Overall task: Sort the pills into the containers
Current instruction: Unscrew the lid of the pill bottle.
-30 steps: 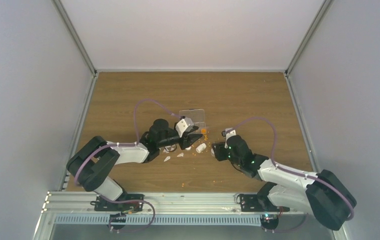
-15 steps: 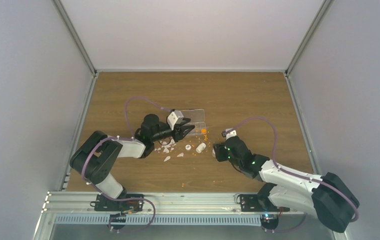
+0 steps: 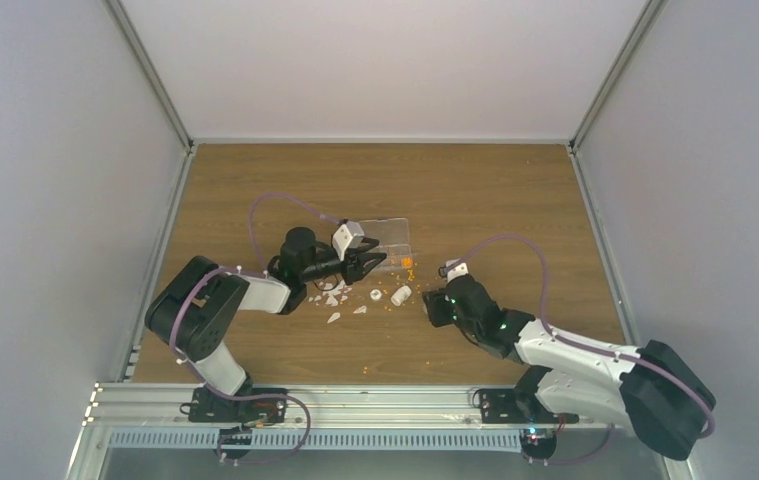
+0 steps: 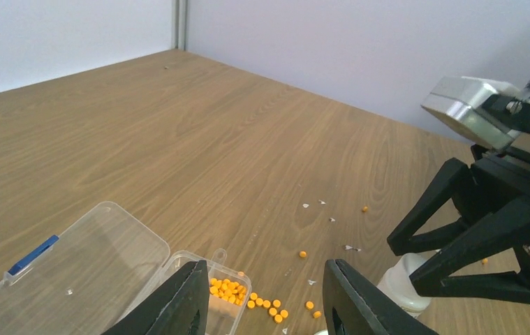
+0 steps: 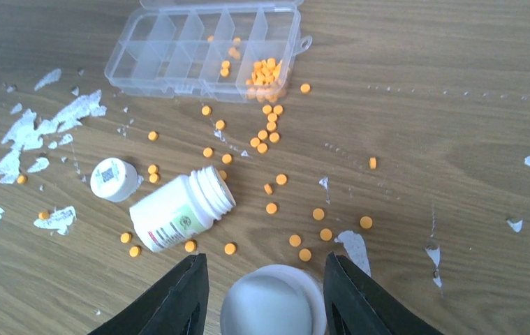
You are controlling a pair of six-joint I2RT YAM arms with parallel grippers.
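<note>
Sorting is part done, by my reading. The organiser box (image 5: 178, 42) lies lid-open at the upper centre of the right wrist view. One end cell holds a small heap of pills (image 5: 265, 70), a few sit in the cell beside it, and the rest look bare. Many more grains lie loose on the table (image 5: 422, 105) below the box, strung down toward a tipped vial (image 5: 171, 213) at mid-frame, with a cap (image 5: 113, 179) just left of it. White flakes (image 5: 45, 129) litter the left edge. At the bottom of that frame the right gripper (image 5: 263, 264) has its jaws spread, with an upright white vial (image 5: 272, 307) between them. A sliver of gap shows on the left, so I judge the vial straddled, not clamped. The left gripper (image 4: 265, 276) has its jaws apart with nothing in them, over the left end of the box, away from the heaped cell. The step in hand is probably gathering the loose grains into the box. The next move calls for a fine pinch on a single grain, or a careful sweep, keeping the fingers off the box wall so the heap does not spill.
</note>
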